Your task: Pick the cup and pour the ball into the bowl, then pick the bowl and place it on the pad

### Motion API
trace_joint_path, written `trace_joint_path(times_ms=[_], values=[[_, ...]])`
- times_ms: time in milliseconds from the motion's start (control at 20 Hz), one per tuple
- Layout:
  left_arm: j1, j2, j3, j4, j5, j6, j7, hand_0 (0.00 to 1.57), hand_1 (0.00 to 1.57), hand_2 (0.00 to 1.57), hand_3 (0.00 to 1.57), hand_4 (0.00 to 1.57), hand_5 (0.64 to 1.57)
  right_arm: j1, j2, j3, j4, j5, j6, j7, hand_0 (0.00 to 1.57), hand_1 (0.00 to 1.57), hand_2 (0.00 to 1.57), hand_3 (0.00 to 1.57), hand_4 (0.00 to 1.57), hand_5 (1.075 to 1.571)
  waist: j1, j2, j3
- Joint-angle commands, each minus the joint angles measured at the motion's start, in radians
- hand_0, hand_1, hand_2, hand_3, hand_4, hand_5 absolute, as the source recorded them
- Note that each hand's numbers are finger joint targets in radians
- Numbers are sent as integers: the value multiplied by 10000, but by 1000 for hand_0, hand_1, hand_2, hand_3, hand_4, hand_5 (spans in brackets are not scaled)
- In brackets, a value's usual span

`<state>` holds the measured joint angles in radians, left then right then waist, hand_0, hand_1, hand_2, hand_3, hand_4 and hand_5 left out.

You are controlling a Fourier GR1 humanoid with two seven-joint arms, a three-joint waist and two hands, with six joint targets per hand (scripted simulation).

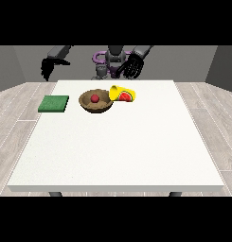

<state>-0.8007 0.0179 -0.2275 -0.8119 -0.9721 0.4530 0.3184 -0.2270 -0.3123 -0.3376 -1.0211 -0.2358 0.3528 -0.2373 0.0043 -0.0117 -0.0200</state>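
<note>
Front view: ball point(94, 98) sits in bowl point(95, 101); cup point(123, 93) lies tipped on worktop point(117, 142), just beside bowl. Pour looks done. Robot hand at view's right point(133, 66) raised behind cup, fingers relaxed, holding nothing. Robot hand at view's left point(49, 66) hangs clear, fingers cannot tell. Next: grasp bowl, carry to pad point(54, 103).

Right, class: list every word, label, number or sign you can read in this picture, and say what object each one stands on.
None: no readable text in the front view.
Yellow cup: a red and green watermelon-slice picture, no letters.
Brown bowl, red ball, green pad, white table: plain, unmarked.
Robot's torso and both hands: no lettering can be made out.
</note>
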Motion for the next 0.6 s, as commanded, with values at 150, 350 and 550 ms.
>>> trace_joint_path(times_ms=[150, 350, 550], values=[[1800, -174, 1143, -2387, 5809, 420, -2390, 0, 0, 0, 0, 0, 1556, -844, 842, 447, -327, 459, -1086, -67, 0, 0, 0, 0, 293, 1570, 23, 1269, 37], [2991, -177, 813, -3129, 7896, -938, -4420, 0, 0, 0, 0, 0, 1565, -1186, 1847, 740, -571, 806, -2514, 350, 0, 0, 0, 0, 213, 1571, 684, 1244, 126], [3342, -157, 1300, -3306, 8282, -2173, -5597, 0, 0, 0, 0, 0, 1564, -1348, 2219, 513, -171, 884, -3351, -127, 0, 0, 0, 0, 319, 1570, 1311, 1657, 192]])
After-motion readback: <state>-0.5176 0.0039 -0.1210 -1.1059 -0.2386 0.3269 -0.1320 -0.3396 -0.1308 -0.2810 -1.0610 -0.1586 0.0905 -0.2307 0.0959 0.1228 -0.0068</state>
